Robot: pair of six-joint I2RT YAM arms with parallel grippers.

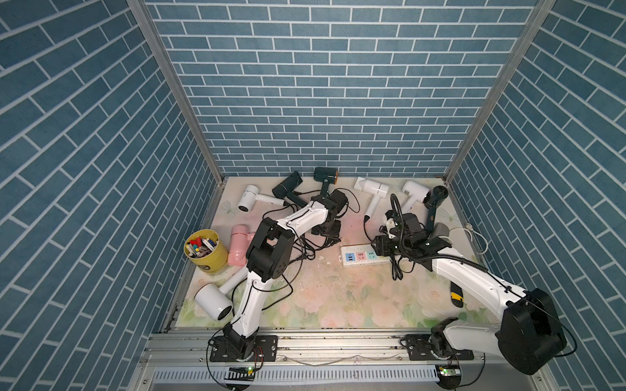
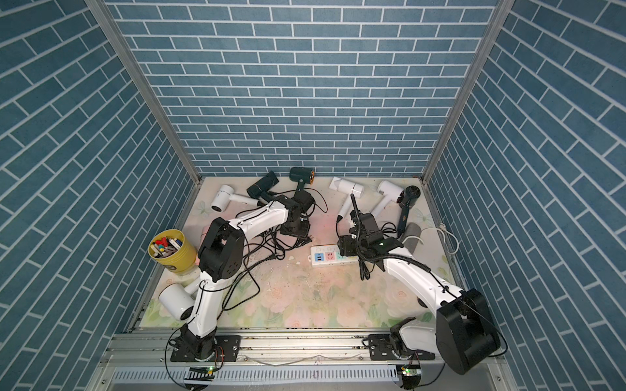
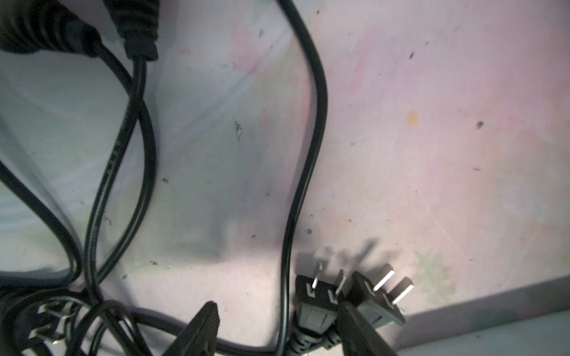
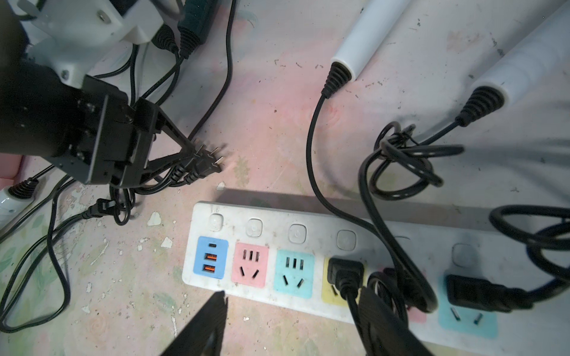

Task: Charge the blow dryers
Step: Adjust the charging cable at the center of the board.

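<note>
We've got the left gripper (image 3: 277,305), fingers parted, astride a black plug (image 3: 317,305). The right gripper (image 4: 294,292) gapes over the power strip (image 4: 234,217); cords (image 4: 401,265) bury one socket from us.

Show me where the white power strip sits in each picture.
Top view: power strip near the middle of the table.
Top view: same spot.
Right wrist: close up, coloured sockets showing.
Left wrist: perhaps the pale edge beyond the two loose plugs; unclear.
Shared landmark: those loose plugs.

White and dark blow dryers (image 1: 372,188) are lying sideways across mid-frame, a pink one (image 1: 237,252) at centre-left, another white one (image 1: 213,301) at lower left.
</note>
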